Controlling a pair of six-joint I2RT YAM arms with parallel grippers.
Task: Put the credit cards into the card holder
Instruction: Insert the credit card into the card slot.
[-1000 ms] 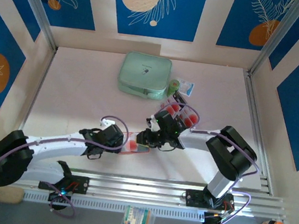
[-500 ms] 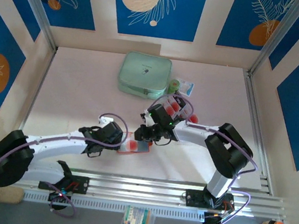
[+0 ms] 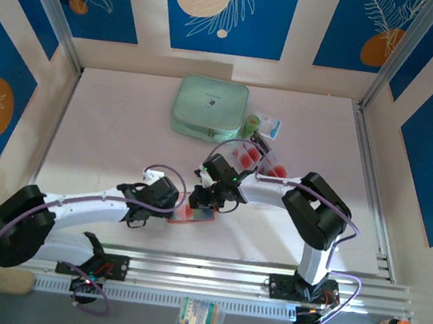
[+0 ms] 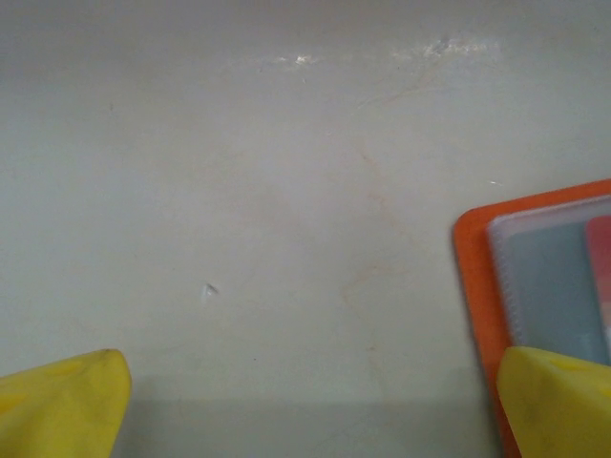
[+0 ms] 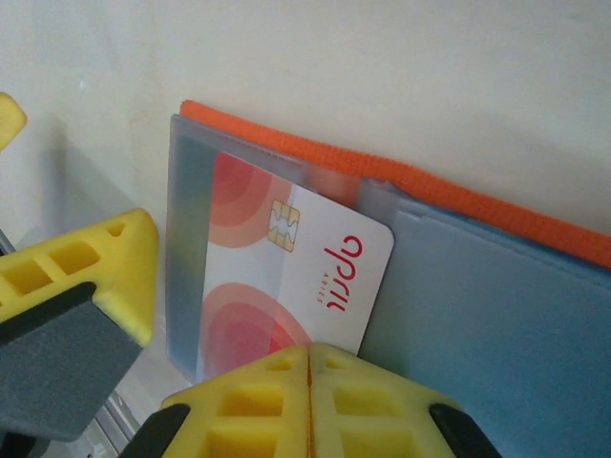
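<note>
Right wrist: credit card (image 5: 307, 260) half sleeved in card holder (image 5: 496, 310).

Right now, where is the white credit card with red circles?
Right wrist view: the card sits partly inside a clear pocket of the orange card holder, just ahead of the right gripper.

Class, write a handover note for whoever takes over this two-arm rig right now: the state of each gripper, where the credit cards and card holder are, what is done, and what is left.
Left gripper: open, low over the table, one finger at the card holder orange edge.
Right gripper: shut empty against a credit card, which seems partly inside a clear pocket of the open holder.
Other cards: farther back on the table, beside the right arm.
Done: one card started into a pocket.
Left: push it home, then fetch the rest.
</note>
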